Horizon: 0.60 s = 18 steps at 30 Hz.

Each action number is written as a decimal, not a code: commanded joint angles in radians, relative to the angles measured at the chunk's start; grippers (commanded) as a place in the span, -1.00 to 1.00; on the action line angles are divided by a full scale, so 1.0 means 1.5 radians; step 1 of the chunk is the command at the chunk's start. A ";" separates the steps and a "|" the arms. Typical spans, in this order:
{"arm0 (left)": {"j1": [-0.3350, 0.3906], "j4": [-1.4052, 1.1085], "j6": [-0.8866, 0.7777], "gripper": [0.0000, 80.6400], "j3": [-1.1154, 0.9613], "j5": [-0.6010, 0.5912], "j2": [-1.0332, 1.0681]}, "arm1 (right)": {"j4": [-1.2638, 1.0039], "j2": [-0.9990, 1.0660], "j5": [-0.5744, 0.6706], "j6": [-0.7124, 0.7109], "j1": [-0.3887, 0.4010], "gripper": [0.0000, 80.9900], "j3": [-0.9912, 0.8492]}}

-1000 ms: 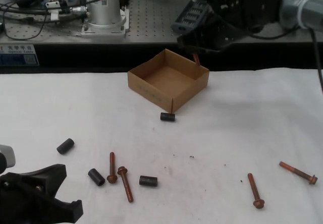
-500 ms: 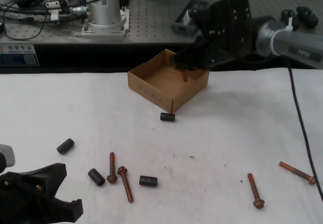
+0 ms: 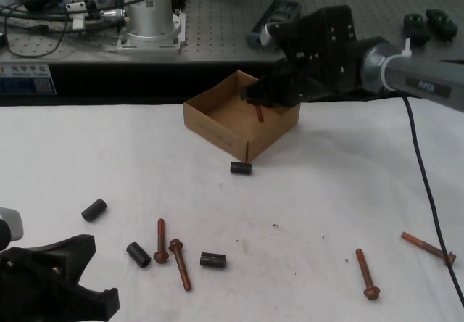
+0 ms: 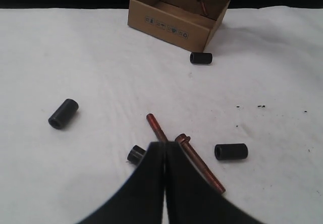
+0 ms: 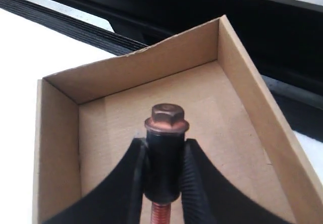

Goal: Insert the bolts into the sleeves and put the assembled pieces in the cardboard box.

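Item under inspection: the assembled piece (image 5: 164,158), a bolt seated head-up in a black sleeve. My right jaws are closed on the sleeve and hold the piece upright above the floor of the cardboard box (image 5: 132,73), inside its walls. The copper shank shows below the sleeve.

Risks, as I judge them:
- Only the sleeve is gripped and the bolt sits by its flange alone. If the piece tilts on release, the bolt may slide out and undo the assembly.
- The piece hangs clear of the box floor. Dropped from there, it may bounce or part on landing.
- In the high view my right arm (image 3: 326,50) is close over the far side of the box, so a low withdrawal could catch a wall and shift the box.

My left jaws are pressed together on nothing, low at the near edge of the bench (image 3: 348,184).

Count:
- Cardboard box: one.
- Assembled piece: one, in my grip.
- Loose sleeves: four. One (image 3: 241,168) is just beside the box's near corner, the others (image 3: 93,209), (image 3: 138,254), (image 3: 213,260) lie nearer me.
- Loose bolts: four. Two are side by side (image 3: 161,241), (image 3: 180,265), and two lie well apart (image 3: 367,273), (image 3: 428,248)
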<state>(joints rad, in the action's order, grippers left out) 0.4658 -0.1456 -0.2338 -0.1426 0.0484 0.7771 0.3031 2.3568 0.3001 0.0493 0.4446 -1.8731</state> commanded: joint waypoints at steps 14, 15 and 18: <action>-0.001 -0.014 0.012 -0.98 -0.005 -0.001 -0.004 | -0.013 -0.026 0.058 0.048 -0.001 -0.24 -0.012; -0.001 -0.014 0.017 -0.98 -0.005 -0.001 -0.004 | -0.010 -0.035 0.074 0.056 -0.001 -0.24 -0.012; -0.001 -0.014 0.021 -0.98 -0.005 -0.001 -0.004 | 0.021 -0.069 0.131 0.079 -0.001 -0.24 -0.012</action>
<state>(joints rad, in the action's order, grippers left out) 0.4658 -0.1456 -0.2247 -0.1426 0.0484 0.7771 0.3333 2.3046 0.4493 0.1498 0.4446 -1.8758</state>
